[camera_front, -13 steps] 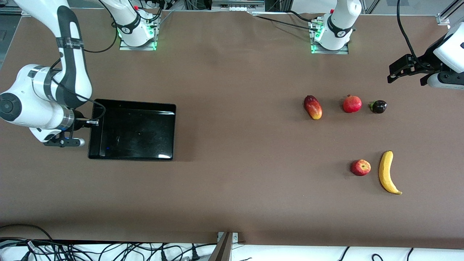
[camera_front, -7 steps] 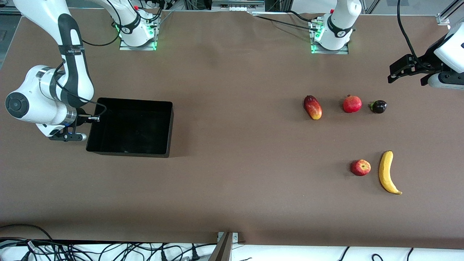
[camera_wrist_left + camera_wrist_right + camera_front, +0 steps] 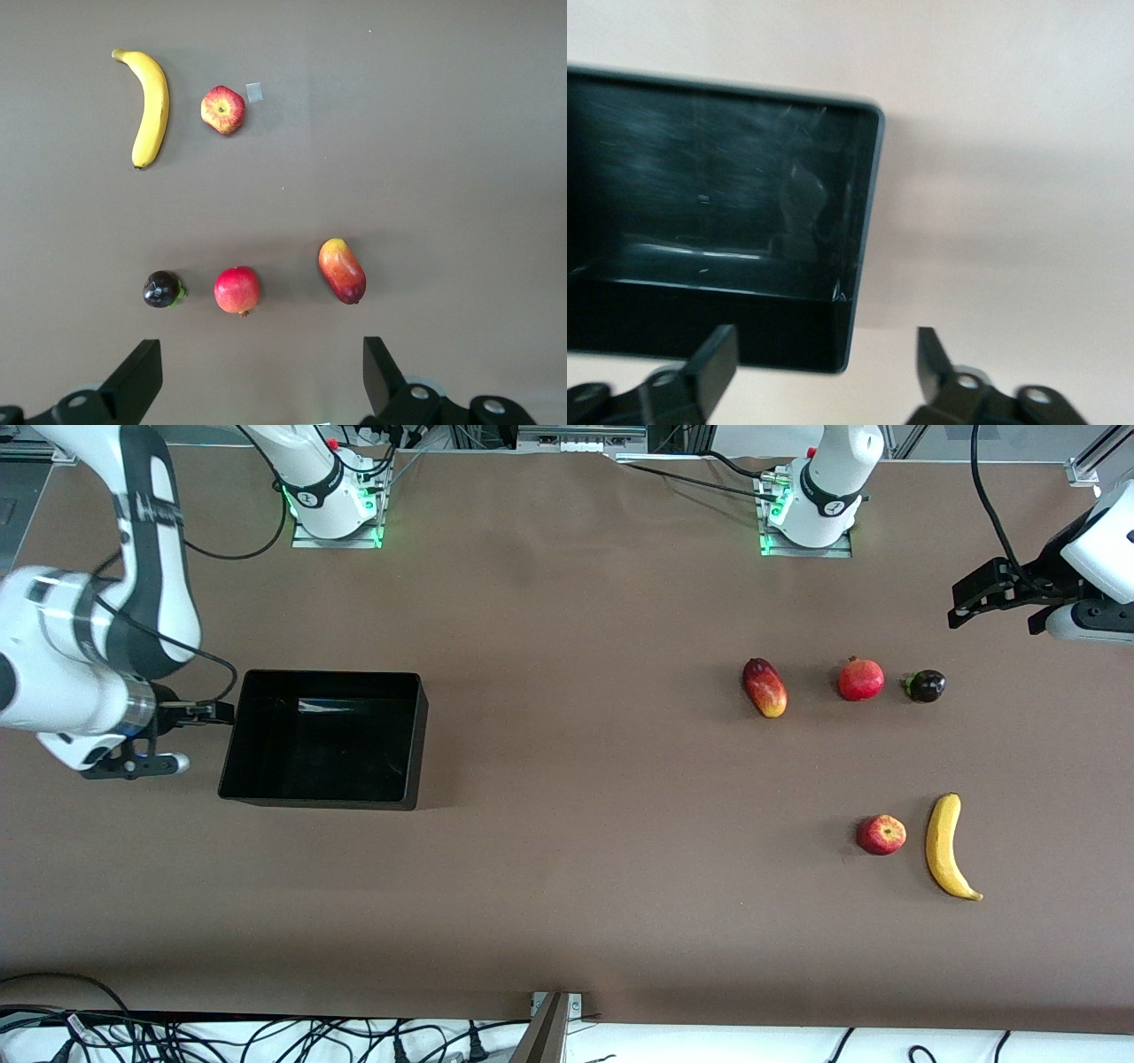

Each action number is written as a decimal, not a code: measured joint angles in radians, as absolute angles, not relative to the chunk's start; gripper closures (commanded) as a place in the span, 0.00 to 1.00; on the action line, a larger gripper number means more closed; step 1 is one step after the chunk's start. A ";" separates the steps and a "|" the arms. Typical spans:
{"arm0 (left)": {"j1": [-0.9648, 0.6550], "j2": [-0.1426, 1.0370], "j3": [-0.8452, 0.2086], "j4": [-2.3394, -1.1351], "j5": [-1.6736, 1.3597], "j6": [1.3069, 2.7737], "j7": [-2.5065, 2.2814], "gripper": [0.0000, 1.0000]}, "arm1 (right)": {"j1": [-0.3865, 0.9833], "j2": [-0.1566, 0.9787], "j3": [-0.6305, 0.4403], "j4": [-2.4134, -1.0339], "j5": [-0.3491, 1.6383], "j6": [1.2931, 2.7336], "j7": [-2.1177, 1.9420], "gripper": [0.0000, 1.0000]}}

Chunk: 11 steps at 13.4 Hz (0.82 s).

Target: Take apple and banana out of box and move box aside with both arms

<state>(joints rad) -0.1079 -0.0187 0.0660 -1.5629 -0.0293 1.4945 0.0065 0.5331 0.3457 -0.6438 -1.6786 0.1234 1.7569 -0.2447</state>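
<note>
Box (image 3: 324,739) now flat on table, released, just beside wide-open right fingers (image 3: 716,358); left fingers (image 3: 142,376) wide.

A black rectangular open-top plastic bin (image 3: 324,739) with low walls and a glossy inside sits flat and upright on the brown tabletop (image 3: 567,779) toward the right arm's end, with nothing inside it. Toward the left arm's end lie a small round red apple (image 3: 881,834) with a yellowish patch and, just beside it but apart, a long curved yellow banana (image 3: 946,847). The banana lies on its side, lengthwise toward the front camera, its tapered tip at the nearer end.
</note>
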 measured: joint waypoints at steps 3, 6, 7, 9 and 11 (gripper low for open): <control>-0.108 -0.019 0.066 -1.564 -0.029 1.494 0.007 0.00 | 0.536 0.323 -0.646 -1.482 0.119 1.623 -0.245 0.00; -0.108 -0.019 0.066 -1.565 -0.029 1.494 0.007 0.00 | 0.534 0.317 -0.651 -1.415 0.119 1.544 -0.263 0.00; -0.108 -0.019 0.066 -1.565 -0.029 1.494 0.007 0.00 | 0.534 0.314 -0.650 -1.406 0.117 1.515 -0.271 0.00; -0.108 -0.019 0.066 -1.566 -0.029 1.495 0.007 0.00 | 0.531 0.295 -0.631 -1.401 0.089 1.498 -0.275 0.00; -0.108 -0.018 0.066 -1.566 -0.029 1.495 0.007 0.00 | 0.474 0.258 -0.538 -1.409 0.046 1.488 -0.264 0.00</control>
